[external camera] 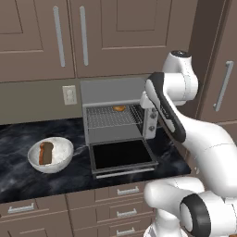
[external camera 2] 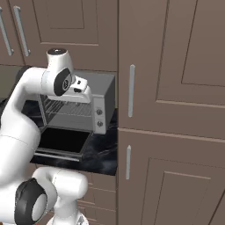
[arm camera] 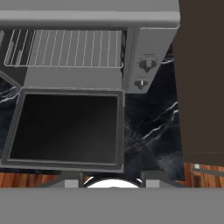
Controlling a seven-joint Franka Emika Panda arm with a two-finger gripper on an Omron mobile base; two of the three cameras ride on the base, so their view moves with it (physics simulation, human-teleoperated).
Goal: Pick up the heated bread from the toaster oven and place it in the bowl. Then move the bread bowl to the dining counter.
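A: So, arm pose?
B: Arm bent up in front of the toaster oven [external camera: 115, 118], hand raised near the oven's top right corner, in front of the knobs [arm camera: 148, 64]. In the hand view the camera looks down on the dropped door [arm camera: 65, 129] and the wire rack [arm camera: 65, 49].
A: Fingers?
B: Cannot tell whether they are open or closed; the tips are barely visible at the bottom of the hand view, nothing seen between them.
A: Containers?
B: Oven open, heated bread [external camera: 119, 109] sits on the rack toward the back right. Bowl [external camera: 60, 157] on the black marble tabletop [external camera: 18, 178], left of the oven, apart from it. A darker brown bread slice [external camera: 46, 152] stands in the bowl.
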